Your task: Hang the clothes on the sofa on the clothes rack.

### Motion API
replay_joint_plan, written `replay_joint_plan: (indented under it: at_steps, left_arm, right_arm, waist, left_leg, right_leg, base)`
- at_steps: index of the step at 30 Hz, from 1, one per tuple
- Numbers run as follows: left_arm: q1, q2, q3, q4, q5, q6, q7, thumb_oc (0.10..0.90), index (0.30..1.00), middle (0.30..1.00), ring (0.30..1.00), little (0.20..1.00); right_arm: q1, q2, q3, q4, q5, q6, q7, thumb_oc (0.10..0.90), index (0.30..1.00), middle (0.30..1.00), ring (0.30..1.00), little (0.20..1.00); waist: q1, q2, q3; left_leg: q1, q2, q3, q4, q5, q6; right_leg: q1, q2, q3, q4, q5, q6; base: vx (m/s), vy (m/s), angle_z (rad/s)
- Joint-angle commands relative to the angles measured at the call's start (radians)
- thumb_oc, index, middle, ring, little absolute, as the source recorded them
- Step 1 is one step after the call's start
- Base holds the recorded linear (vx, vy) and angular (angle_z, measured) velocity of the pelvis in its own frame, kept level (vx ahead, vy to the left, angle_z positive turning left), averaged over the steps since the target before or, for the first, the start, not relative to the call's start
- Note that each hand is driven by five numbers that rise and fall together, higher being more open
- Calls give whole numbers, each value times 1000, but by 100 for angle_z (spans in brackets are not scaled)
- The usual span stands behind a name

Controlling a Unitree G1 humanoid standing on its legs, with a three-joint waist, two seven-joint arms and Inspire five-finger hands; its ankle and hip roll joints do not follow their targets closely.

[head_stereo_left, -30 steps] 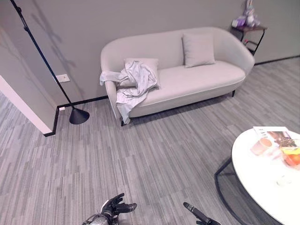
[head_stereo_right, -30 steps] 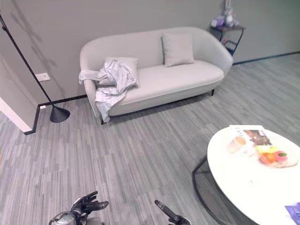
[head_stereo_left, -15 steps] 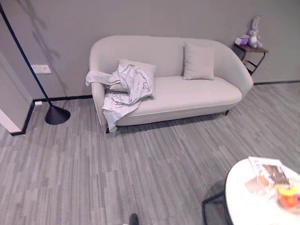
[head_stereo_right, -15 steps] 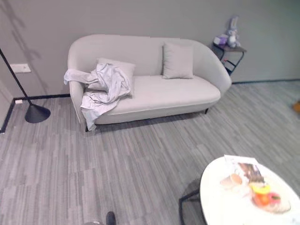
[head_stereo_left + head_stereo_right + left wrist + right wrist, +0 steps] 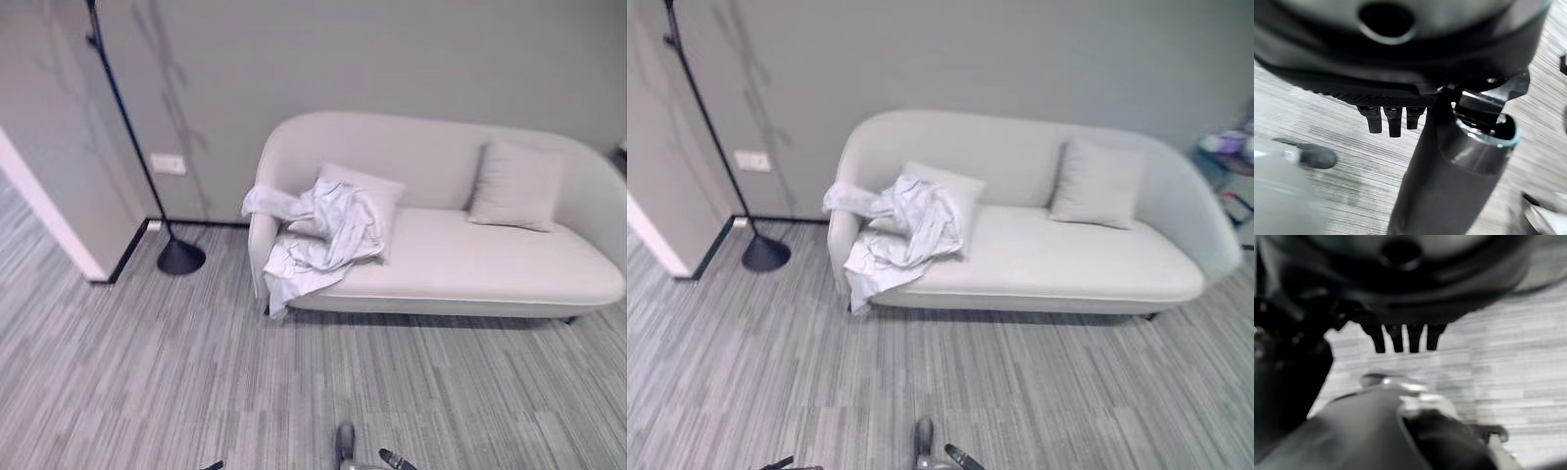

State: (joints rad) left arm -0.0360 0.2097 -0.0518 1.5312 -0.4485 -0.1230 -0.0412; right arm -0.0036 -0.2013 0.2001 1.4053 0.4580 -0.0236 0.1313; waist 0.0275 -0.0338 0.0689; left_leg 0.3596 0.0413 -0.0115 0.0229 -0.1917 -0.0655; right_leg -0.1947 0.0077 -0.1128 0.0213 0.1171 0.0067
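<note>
Grey striped floor (image 5: 196, 392) runs up to a grey wall. At far left, a black pole stand (image 5: 180, 257) rises from a round base on the floor, next to a white wall socket (image 5: 168, 164) that carries no readable writing. Just right of it stands a pale 2-seat sofa (image 5: 470, 269). Crumpled white clothes (image 5: 318, 235) lie heaped on the sofa's left end, draped over the left armrest and hanging down the front edge, against 1 of 2 cushions (image 5: 367, 191). The other cushion (image 5: 514, 186) leans on the backrest further right. The left hand (image 5: 1393, 117) and the right hand (image 5: 1403, 340) each hang over the floor with fingers straight and empty.
</note>
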Motion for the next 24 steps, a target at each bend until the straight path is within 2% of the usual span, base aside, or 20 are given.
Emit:
replay_joint_plan:
  at_steps: [1, 2, 3, 4, 5, 6, 7, 8, 9, 10, 12, 13, 14, 15, 16, 17, 19, 20, 22, 24]
  left_arm:
    - [-18, -13, 30, -19, -16, -36, -10, 800, 900, 900, 900, 900]
    - [-18, -13, 30, -19, -16, -36, -10, 800, 900, 900, 900, 900]
    - [-17, -18, 37, -20, -27, -34, -7, 800, 900, 900, 900, 900]
    - [-17, -20, 35, -27, -38, -35, -5, 800, 900, 900, 900, 900]
    - [-25, -21, 30, -38, -45, -34, -2, 800, 900, 900, 900, 900]
    - [-32, -23, 16, -59, -46, -35, 4, 800, 900, 900, 900, 900]
    - [-32, -23, 16, -59, -46, -35, 4, 800, 900, 900, 900, 900]
    - [-36, -26, -3, -75, -30, -37, 11, 800, 900, 900, 900, 900]
    - [-37, -30, -22, -91, -19, -41, 19, 800, 900, 900, 900, 900]
    - [-35, -32, -20, -99, -33, -45, 21, 800, 900, 900, 900, 900]
    - [-30, -34, 3, -96, -81, -48, 24, 800, 900, 900, 900, 900]
    - [-30, -33, 3, -96, -81, -48, 24, 800, 900, 900, 900, 900]
    - [-23, -35, 16, -89, -102, -48, 28, 800, 900, 900, 900, 900]
    - [-14, -43, 26, -73, -118, -45, 39, 800, 900, 900, 900, 900]
    - [-14, -44, 26, -73, -118, -45, 39, 800, 900, 900, 900, 900]
    - [-16, -57, 14, -59, -123, -43, 49, 800, 900, 900, 900, 900]
    - [-17, -62, 10, -61, -143, -47, 52, 800, 900, 900, 900, 900]
    - [-18, -64, 11, -57, -148, -53, 64, 800, 900, 900, 900, 900]
    - [-8, -60, 12, -49, -136, -53, 70, 800, 900, 900, 900, 900]
    - [-7, -42, -1, -43, -94, -49, 73, 800, 900, 900, 900, 900]
  right_arm:
    - [-11, 8, 3, 16, 17, -22, 9, 800, 900, 900, 900, 900]
    - [-11, 8, 3, 16, 17, -22, 9, 800, 900, 900, 900, 900]
    - [-15, -1, 10, 12, 0, -29, 2, 800, 900, 900, 900, 900]
    - [-14, -4, 17, 10, -4, -30, -1, 800, 900, 900, 900, 900]
    - [-14, -3, 25, 9, -13, -30, -2, 800, 900, 900, 900, 900]
    - [-16, -5, 34, 1, -21, -34, -12, 800, 900, 900, 900, 900]
    - [-16, -5, 34, 1, -21, -34, -12, 800, 900, 900, 900, 900]
    - [-24, -11, 34, -2, -27, -36, -24, 800, 900, 900, 900, 900]
    - [-36, -18, 37, -9, -28, -40, -42, 800, 900, 900, 900, 900]
    - [-40, -22, 33, -11, -23, -40, -50, 800, 900, 900, 900, 900]
    - [-49, -28, 22, -12, -11, -40, -61, 800, 900, 900, 900, 900]
    - [-49, -28, 23, -12, -11, -40, -61, 800, 900, 900, 900, 900]
    - [-49, -29, 19, -14, -15, -45, -70, 800, 900, 900, 900, 900]
    - [-58, -30, 9, -20, -27, -52, -101, 800, 900, 900, 900, 900]
    - [-58, -30, 9, -20, -27, -52, -101, 800, 900, 900, 900, 900]
    - [-65, -25, 17, -21, -45, -43, -115, 800, 900, 900, 900, 900]
    - [-82, -27, -4, -16, -35, -53, -149, 800, 900, 900, 900, 900]
    - [-88, -23, -25, -5, -6, -59, -168, 800, 900, 900, 900, 900]
    - [-84, -10, -47, 7, 25, -52, -167, 800, 900, 900, 900, 900]
    - [-81, 4, -85, 34, 68, -49, -170, 800, 900, 900, 900, 900]
  waist:
    - [20, -17, -38]
    - [19, -17, -38]
    - [27, -24, -43]
    - [29, -28, -41]
    - [30, -34, -35]
    - [35, -39, -15]
    - [33, -38, -16]
    - [32, -40, -2]
    - [32, -41, 13]
    - [32, -34, 18]
    - [38, -38, 20]
    - [38, -38, 20]
    - [38, -39, 15]
    - [37, -30, 3]
    - [37, -31, 4]
    - [39, -11, -4]
    - [42, -6, -5]
    - [40, -4, -8]
    - [36, -1, -23]
    - [31, -9, -45]
  left_leg:
    - [-107, -13, 51, -41, 87, 71]
    - [-107, -13, 51, -41, 87, 71]
    - [-154, -4, 26, 60, 124, 51]
    - [-183, -2, 13, 122, 135, 41]
    - [-223, 5, 11, 215, 166, 21]
    - [-304, 26, 23, 386, 213, 5]
    - [-309, 27, 20, 392, 211, 5]
    - [-357, 44, 33, 489, 239, 4]
    - [-397, 75, 85, 544, 220, 27]
    - [-400, 93, 105, 531, 195, 22]
    - [-416, 100, 138, 434, 145, 26]
    - [-414, 99, 139, 432, 145, 27]
    - [-410, 98, 147, 349, 129, 24]
    - [-419, 105, 137, 118, 185, 2]
    - [-414, 103, 138, 110, 189, 2]
    - [-439, 115, 106, -77, 326, -18]
    - [-442, 113, 81, -93, 329, -25]
    - [-443, 102, 55, -78, 310, -24]
    - [-424, 86, 66, -61, 287, -22]
    - [-399, 53, 99, -55, 257, -5]
  right_leg:
    - [126, -67, -20, -43, -22, 100]
    - [126, -67, -20, -43, -22, 100]
    - [167, -60, -46, -80, -24, 87]
    - [195, -57, -66, -98, -34, 78]
    - [224, -54, -88, -108, -45, 63]
    - [264, -49, -120, -109, -87, 34]
    - [263, -48, -123, -109, -87, 34]
    - [281, -44, -139, -109, -101, 20]
    - [303, -44, -146, -109, -129, 11]
    - [319, -40, -145, -109, -144, 14]
    - [336, -62, -154, -109, -158, 24]
    - [336, -63, -154, -109, -158, 25]
    - [340, -75, -157, -109, -165, 31]
    - [348, -88, -169, -109, -180, 37]
    - [349, -89, -169, -109, -180, 37]
    - [360, -85, -190, -109, -195, 31]
    - [366, -91, -179, -109, -197, 35]
    - [380, -102, -167, -109, -200, 44]
    - [394, -124, -155, -109, -191, 57]
    - [402, -166, -140, -109, -167, 80]
  base:
    - [221, -161, 87]
    - [311, -263, 59]
    - [307, -275, 47]
    - [408, -382, 32]
    - [315, -337, 30]
    - [220, -250, 36]
    - [173, -218, 63]
    - [132, -150, 60]
    - [215, -168, 51]
    - [230, -83, 32]
    - [166, 22, 8]
    - [127, 61, -17]
    - [197, 140, -15]
    - [197, 138, -11]
    - [260, 233, -7]
    - [219, 204, 13]
    - [215, 192, 29]
    - [216, 176, -13]
    - [389, 345, -41]
    - [409, 439, -37]
